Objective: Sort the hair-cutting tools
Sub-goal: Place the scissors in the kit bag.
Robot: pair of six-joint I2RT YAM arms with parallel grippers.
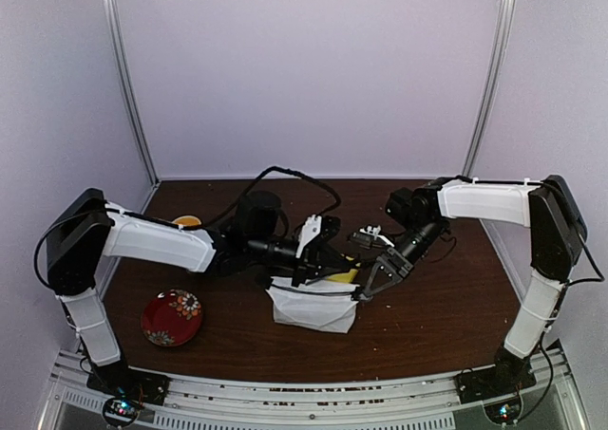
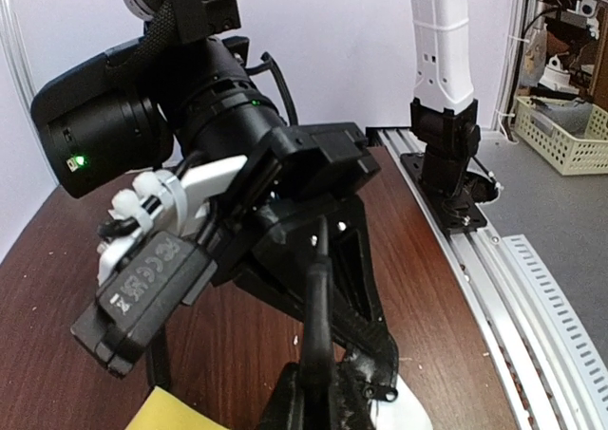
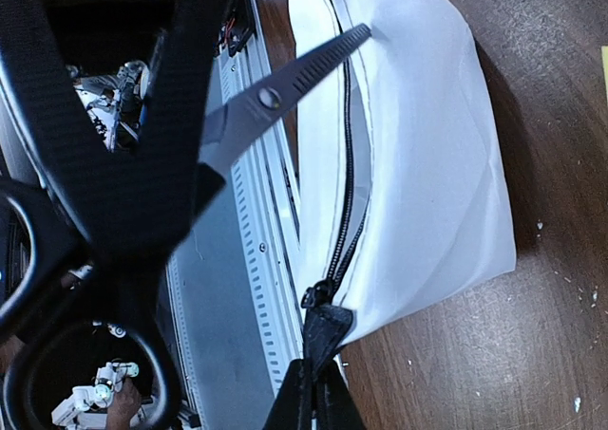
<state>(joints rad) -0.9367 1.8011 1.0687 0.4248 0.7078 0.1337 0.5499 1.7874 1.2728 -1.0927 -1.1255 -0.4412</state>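
A pair of scissors [image 3: 252, 107] with black handles and a toothed grey blade hangs over the white pouch [image 3: 427, 155]. Its tip points at the pouch's open black zipper [image 3: 353, 202]. My left gripper [image 2: 323, 392] is shut on the scissors [image 2: 318, 307], which show edge-on as a slim black bar. In the top view the left gripper [image 1: 323, 259] is just above the pouch [image 1: 313, 311]. My right gripper [image 3: 315, 397] is shut on the black tab [image 3: 326, 327] at the zipper's end, holding the pouch's right corner [image 1: 366, 292]. No other tool shows clearly.
A yellow sponge block [image 1: 344, 276] lies right behind the pouch and shows again as the sponge [image 2: 180, 413]. A red patterned plate [image 1: 172, 317] sits at the front left. A small orange object [image 1: 187, 221] lies by the left arm. The table's metal rail [image 3: 247, 259] runs along the near edge.
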